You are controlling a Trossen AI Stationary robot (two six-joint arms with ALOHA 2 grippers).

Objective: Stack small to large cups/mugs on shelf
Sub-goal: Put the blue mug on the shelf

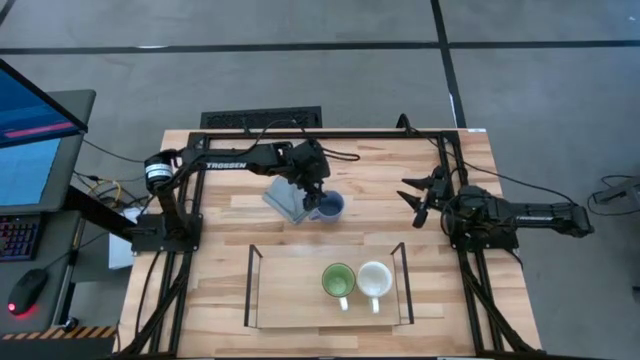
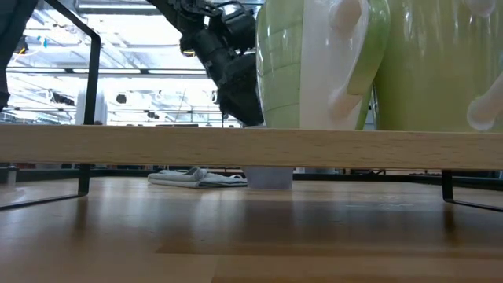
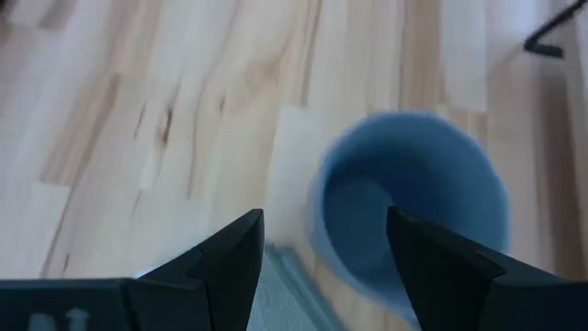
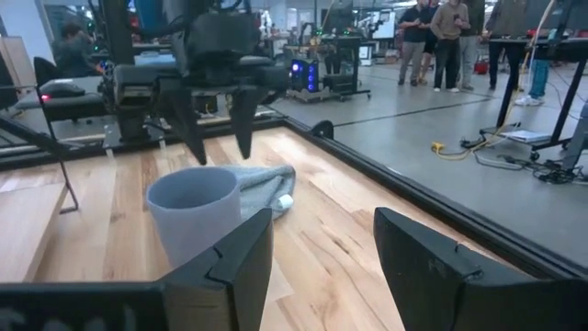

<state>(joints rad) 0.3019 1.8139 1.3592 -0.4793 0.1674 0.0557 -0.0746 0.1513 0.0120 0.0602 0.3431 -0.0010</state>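
A blue-grey mug (image 1: 330, 206) stands upright on the tabletop beside a grey folded cloth (image 1: 284, 196). My left gripper (image 4: 220, 152) hangs open just above the mug's rim (image 4: 193, 179), pointing steeply down, and touches nothing; its wrist view looks down into the mug (image 3: 409, 202). The shelf (image 1: 290, 285) stands near the table's front edge. On its right half a green mug (image 1: 338, 281) and a cream-white mug (image 1: 374, 279) stand upright, handles toward the near edge. My right gripper (image 1: 420, 195) waits open at the table's right side, level, with nothing between its fingers.
The cloth (image 4: 262, 188) lies against the blue-grey mug on its far-left side. The shelf's black wire ends (image 1: 250, 285) rise at either side of the board. People stand in the room beyond the table (image 4: 450, 37). Bare wood lies between mug and shelf.
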